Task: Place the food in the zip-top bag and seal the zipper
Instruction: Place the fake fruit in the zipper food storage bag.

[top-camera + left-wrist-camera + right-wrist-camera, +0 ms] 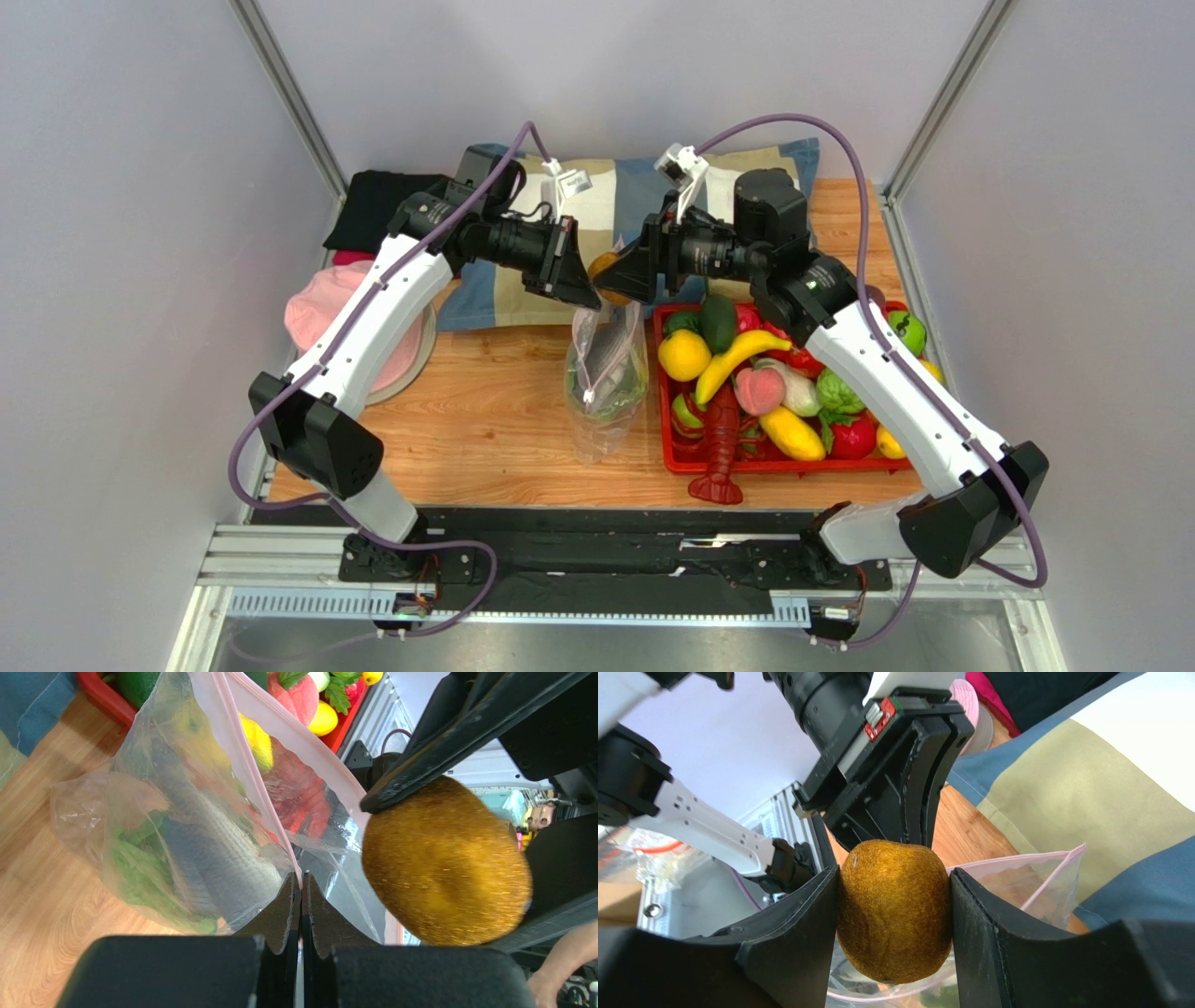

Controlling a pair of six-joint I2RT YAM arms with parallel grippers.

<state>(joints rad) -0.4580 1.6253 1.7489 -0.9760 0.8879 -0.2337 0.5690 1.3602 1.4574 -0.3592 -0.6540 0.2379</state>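
Closest in, on the left wrist view, note the left gripper [302, 885] clamped tight on one lip of the zip-top bag [182, 826], right on the zipper [262, 791], with only film between the pads [284, 906]. Holds the whole bag up by that single pinch, mouth gaping, far lip slack. Just beyond, through the plastic, find the grey fish [210, 854] and the green lettuce [137, 875] already lying inside. Beside that mouth, see the right gripper [894, 878] squeezing the orange-brown fruit [896, 917] across its middle, poised over the opening and not yet within it. Farther off, count plenty more toy food waiting in the red tray [658, 399] just beside the bag, and past everything the checked pillow [1088, 777].

Expect trouble from the free lip: could catch the fruit on the way down, fold across the mouth and send it rolling onto the table [491, 406]. Watch the single pinch too; may slip under the load of fish, lettuce and a dropped fruit, spilling the lot. Mind the closeness of the two grippers: risks a knock that jerks the bag loose. Beware a crease in the clamped strip, making the seal harder later.
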